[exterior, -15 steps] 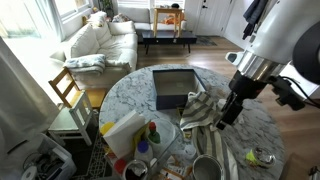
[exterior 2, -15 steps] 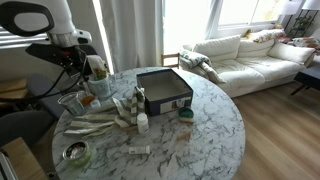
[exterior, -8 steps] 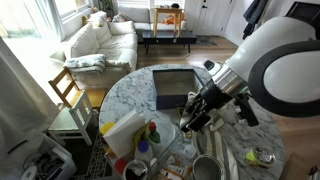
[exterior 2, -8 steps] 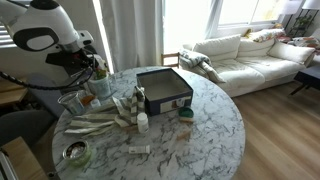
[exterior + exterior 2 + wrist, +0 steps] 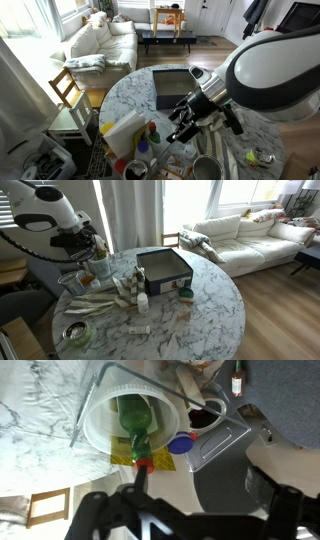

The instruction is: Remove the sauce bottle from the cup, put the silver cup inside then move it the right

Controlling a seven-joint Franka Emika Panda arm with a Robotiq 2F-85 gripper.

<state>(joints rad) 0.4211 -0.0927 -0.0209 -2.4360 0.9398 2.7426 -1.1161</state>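
In the wrist view the white cup (image 5: 105,422) lies straight ahead with the sauce bottle (image 5: 133,422) inside it. The bottle's green body leans toward me and its red cap (image 5: 144,462) hangs over the rim. The silver cup (image 5: 218,442) shows as shiny metal just right of the white cup. My gripper (image 5: 200,490) is open, its dark fingers spread wide. One fingertip (image 5: 138,482) sits just short of the red cap and nothing is between the fingers. In both exterior views the gripper (image 5: 182,128) (image 5: 90,252) hovers over the cluttered edge of the marble table, beside the bottle (image 5: 152,131) and above the silver cup (image 5: 205,168).
A blue-capped item (image 5: 180,445) and a yellow label crowd the white cup. A white-and-yellow slab (image 5: 124,131) stands beside the bottle. A black tray (image 5: 163,270) sits mid-table, with striped cloths (image 5: 100,300), a small white bottle (image 5: 143,302) and a metal bowl (image 5: 75,332) nearby.
The arm has swung across the table, from the striped cloths toward the bottle and cups at the edge, and lowered a little. The gripper has stayed open.
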